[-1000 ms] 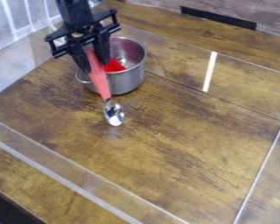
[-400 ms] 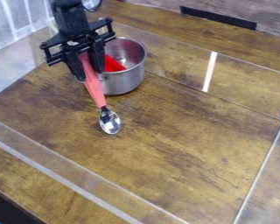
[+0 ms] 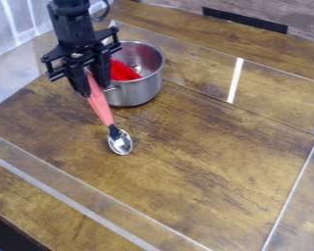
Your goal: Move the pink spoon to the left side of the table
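Gripper [image 3: 90, 86] pointing straight down over the back-left part of the table [image 3: 212, 167], black fingers [image 3: 83, 82] pinching the upper end of the pink spoon [image 3: 105, 111]. Spoon hanging at a slant, coral handle running down and to the right from the pinch, shiny round metal bowl resting on or just above the wood close to the front of the steel pot [image 3: 136, 80]; contact with the tabletop hard to call from this view. Probably a light, stiff little thing, slim plastic handle, smooth and a bit slippery, so likely to swivel in the pinch with the heavier metal bowl dragging low. Best hold judged to be on the handle, nearer its middle than its tip, never on the polished bowl. Pot round, brushed metal, reflective wall, something bright red [image 3: 125, 71] lying inside, just beside the gripper and worth keeping clear of. Tabletop dark brown, strong wood grain, matte with faint glare, clear acrylic panels [image 3: 68, 186] standing along the edges. Spoon not yet set down at the left side; carry looking roughly midway.
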Tool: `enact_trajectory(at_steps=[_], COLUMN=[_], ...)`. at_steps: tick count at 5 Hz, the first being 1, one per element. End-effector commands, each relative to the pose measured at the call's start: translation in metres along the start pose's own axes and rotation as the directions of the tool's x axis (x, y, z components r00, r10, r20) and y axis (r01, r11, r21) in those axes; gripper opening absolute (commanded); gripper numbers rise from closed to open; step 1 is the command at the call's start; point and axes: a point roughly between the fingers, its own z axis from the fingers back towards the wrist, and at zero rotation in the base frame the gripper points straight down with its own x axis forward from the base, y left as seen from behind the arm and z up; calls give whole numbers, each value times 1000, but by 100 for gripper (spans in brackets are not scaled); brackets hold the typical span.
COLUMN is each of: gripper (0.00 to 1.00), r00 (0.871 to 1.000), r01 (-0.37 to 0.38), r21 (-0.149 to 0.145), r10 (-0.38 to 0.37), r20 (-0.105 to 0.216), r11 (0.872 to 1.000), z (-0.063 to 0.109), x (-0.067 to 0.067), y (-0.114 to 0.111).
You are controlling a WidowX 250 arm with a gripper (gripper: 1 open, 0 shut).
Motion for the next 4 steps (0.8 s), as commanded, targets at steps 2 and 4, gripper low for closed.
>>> enact_trajectory(at_steps=[2,4], gripper=[0,0], r00=[999,996], r01=[-20,-81], r21=[-11,17], r10=[20,80], r20=[36,40], r11=[1000,997], z=[-6,-19], x=[17,54], y=[5,9])
